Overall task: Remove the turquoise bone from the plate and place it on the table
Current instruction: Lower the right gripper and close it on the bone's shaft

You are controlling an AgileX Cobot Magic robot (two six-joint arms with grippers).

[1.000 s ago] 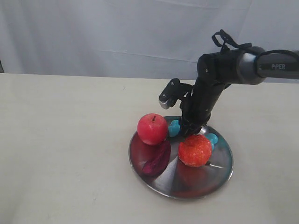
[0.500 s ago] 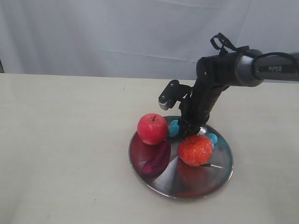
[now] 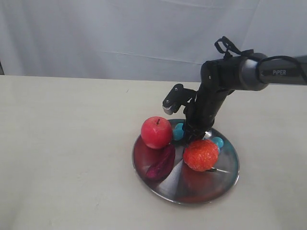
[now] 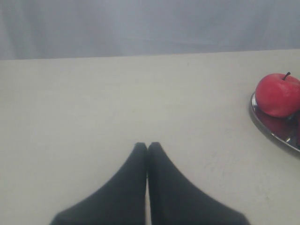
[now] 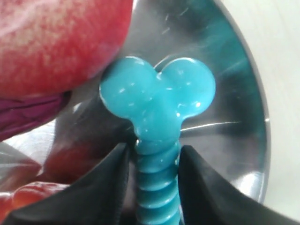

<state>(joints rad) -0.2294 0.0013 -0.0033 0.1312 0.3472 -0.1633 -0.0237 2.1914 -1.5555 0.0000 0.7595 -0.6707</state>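
The turquoise bone (image 5: pixel 157 96) lies on the steel plate (image 3: pixel 211 186), between a red apple (image 3: pixel 156 132) and an orange-red fruit (image 3: pixel 200 154). In the exterior view only the bone's knobs (image 3: pixel 178 131) show on either side of the arm. My right gripper (image 5: pixel 153 152) reaches down onto the plate, and its two black fingers (image 5: pixel 105 180) press against the bone's ribbed shaft. The bone still rests on the plate. My left gripper (image 4: pixel 147 146) is shut and empty, well above the beige table (image 3: pixel 62 143), away from the plate (image 4: pixel 274 131).
A dark purple piece (image 3: pixel 162 163) lies on the plate in front of the apple (image 4: pixel 277 95). A white curtain (image 3: pixel 120 33) hangs behind the table. Bare tabletop spreads to the left of the plate and in front of it.
The right arm's upper part has shifted slightly to the left and down. The bone, the fruit and the plate have stayed in place.
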